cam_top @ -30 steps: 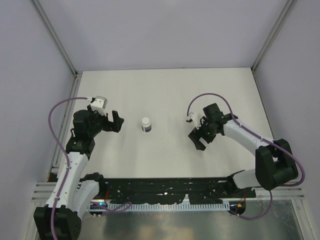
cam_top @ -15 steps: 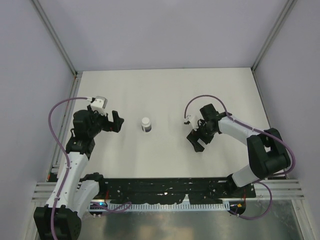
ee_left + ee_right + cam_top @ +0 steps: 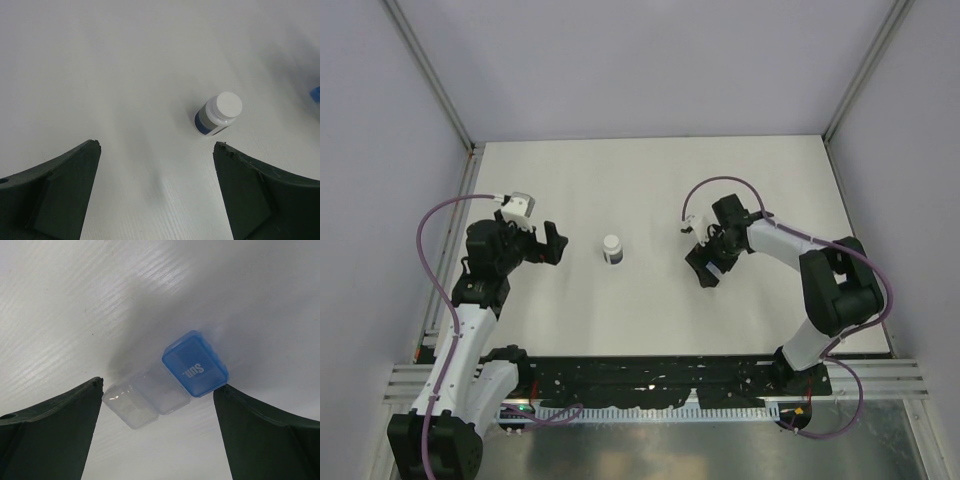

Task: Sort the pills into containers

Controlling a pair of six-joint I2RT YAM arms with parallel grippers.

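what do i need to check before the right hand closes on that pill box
1. Right hand open: ok.
2. Pill box lying between its fingers in the wrist view: ok.
3. Fingers apart from the box's blue lid: cannot tell, one tip looks very close to it.
4. Blue lid shut: ok.
5. White-capped bottle upright, ahead of the open left hand, untouched: ok.
6. Pills in view: not ok, none visible.
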